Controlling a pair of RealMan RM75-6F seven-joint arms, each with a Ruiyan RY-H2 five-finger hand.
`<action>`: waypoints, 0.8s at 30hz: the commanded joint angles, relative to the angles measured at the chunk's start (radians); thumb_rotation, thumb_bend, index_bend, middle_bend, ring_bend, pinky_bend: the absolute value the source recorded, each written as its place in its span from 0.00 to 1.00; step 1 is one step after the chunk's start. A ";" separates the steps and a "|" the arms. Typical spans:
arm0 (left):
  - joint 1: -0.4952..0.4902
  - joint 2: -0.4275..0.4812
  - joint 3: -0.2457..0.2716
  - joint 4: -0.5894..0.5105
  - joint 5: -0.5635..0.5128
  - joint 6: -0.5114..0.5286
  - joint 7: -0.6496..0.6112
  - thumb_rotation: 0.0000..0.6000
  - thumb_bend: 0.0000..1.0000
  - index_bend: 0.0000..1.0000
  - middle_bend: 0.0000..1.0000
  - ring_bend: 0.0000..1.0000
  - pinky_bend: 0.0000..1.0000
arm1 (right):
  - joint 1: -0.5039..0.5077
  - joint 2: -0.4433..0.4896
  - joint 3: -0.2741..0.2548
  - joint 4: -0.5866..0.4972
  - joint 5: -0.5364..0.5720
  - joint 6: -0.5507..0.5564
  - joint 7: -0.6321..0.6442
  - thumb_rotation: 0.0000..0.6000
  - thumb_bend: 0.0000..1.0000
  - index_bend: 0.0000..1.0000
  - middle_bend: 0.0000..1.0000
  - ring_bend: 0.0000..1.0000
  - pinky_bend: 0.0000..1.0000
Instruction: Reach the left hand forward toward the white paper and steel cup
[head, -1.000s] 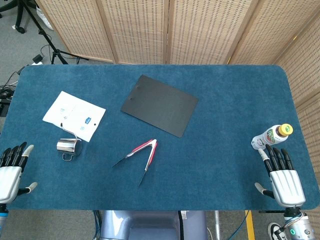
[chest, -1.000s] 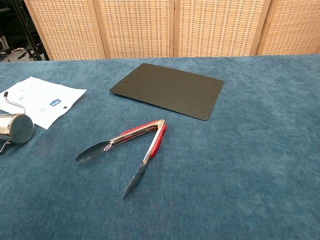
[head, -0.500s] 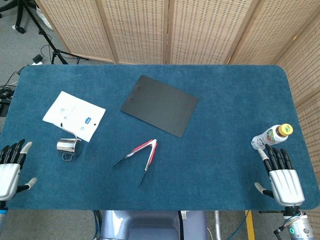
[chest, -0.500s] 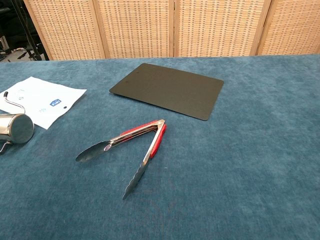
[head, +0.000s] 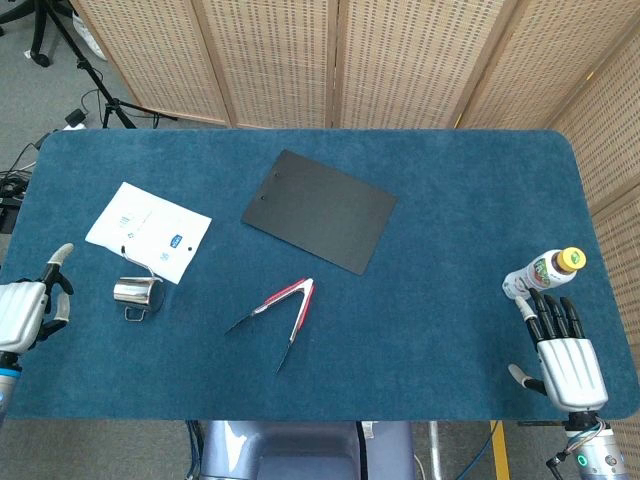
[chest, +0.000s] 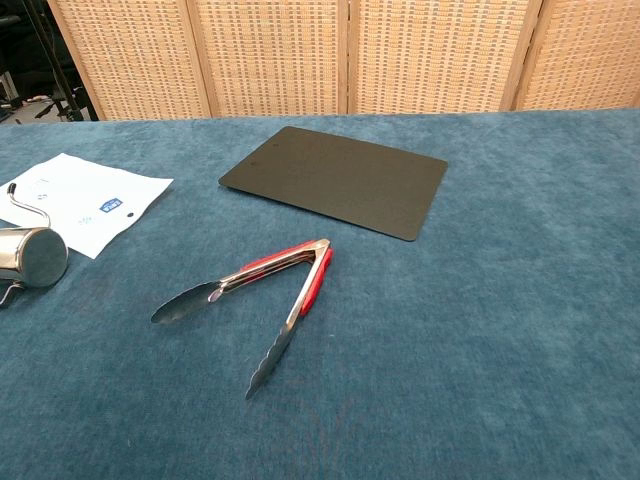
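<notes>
Now the robot's left hand (head: 22, 312) has turned since a moment ago and edged forward along the blue desk (head: 450, 230), fingers loosely curled on nothing, so the reach has barely begun. At its three o'clock, near, lies the small shiny steel cup (head: 134, 293) on its side; the white printed paper sheet (head: 148, 230) touches it at twelve o'clock.

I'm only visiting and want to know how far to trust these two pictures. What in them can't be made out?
- Left hand: cut by the head view's left edge; its loosely curled fingers can be seen. The chest view misses it.
- Right hand: head view only.
- Steel cup: partly cut off by the chest view's left edge.
- White paper: print too small to read.
- Bottle: label too small; its base sits behind the right hand's fingertips.
</notes>
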 joint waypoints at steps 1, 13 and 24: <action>-0.097 0.112 -0.040 -0.034 -0.080 -0.203 -0.158 1.00 0.83 0.00 0.65 0.74 0.59 | 0.000 0.000 0.000 0.000 0.001 -0.001 0.000 1.00 0.16 0.00 0.00 0.00 0.00; -0.370 0.229 -0.132 0.199 -0.199 -0.898 -0.545 1.00 0.99 0.00 0.66 0.78 0.64 | 0.011 -0.012 0.000 0.012 0.020 -0.031 -0.007 1.00 0.16 0.00 0.00 0.00 0.00; -0.484 0.144 -0.134 0.444 -0.222 -1.149 -0.575 1.00 1.00 0.00 0.66 0.78 0.64 | 0.024 -0.026 -0.001 0.025 0.042 -0.064 -0.023 1.00 0.16 0.00 0.00 0.00 0.00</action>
